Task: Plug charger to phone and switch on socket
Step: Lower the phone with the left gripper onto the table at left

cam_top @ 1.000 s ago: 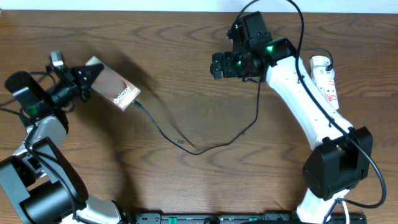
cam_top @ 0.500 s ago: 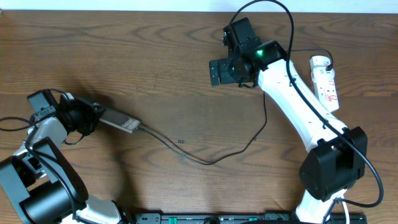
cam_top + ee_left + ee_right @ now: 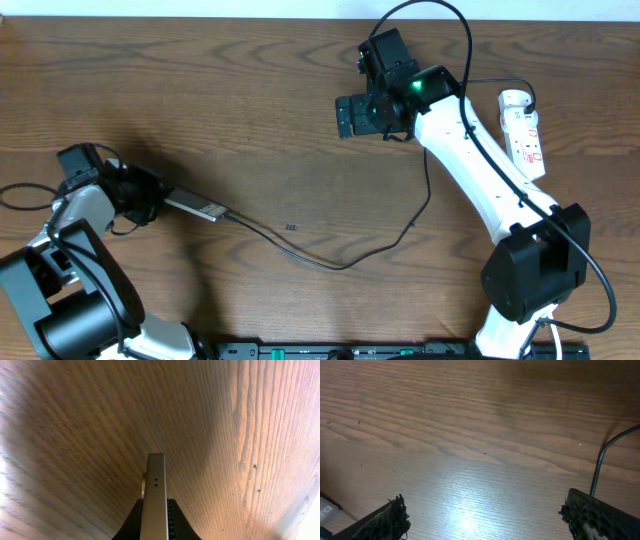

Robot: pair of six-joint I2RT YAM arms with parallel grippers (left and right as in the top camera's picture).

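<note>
**Left claw clamped on phone, right claw wide open**

Ref = narrow white power strip w/ small red marks (image 3: 524, 130), lying flat on the brown wood-grain desk (image 3: 250, 90).

- Flat grey-brown smartphone w/ silvery back (image 3: 198, 206): well apart from the strip, at the opposite side of the desk. It's tilted and reads near edge-on from overhead.
- Left claw (image 3: 152, 195): pressed tight onto the phone, gripping the end farthest from the strip. In the wrist view the thin metallic edge stands upright between the two black fingers (image 3: 131, 522), w/ two small holes visible on that edge.
- Long thin black cable (image 3: 340, 264): its tip meets the phone end that faces the strip. Touching, but fully seated or not, can't tell. From there it sags in a loose curve across the desk toward the strip, then climbs and goes behind the right arm (image 3: 480, 190). Plug end in the strip or not: can't tell.
- Right claw (image 3: 485, 507): between phone and strip, nearer the strip, over bare desk. Fingers spread wide, nothing between them. A short run of the black cable shows just beside one finger.
</note>
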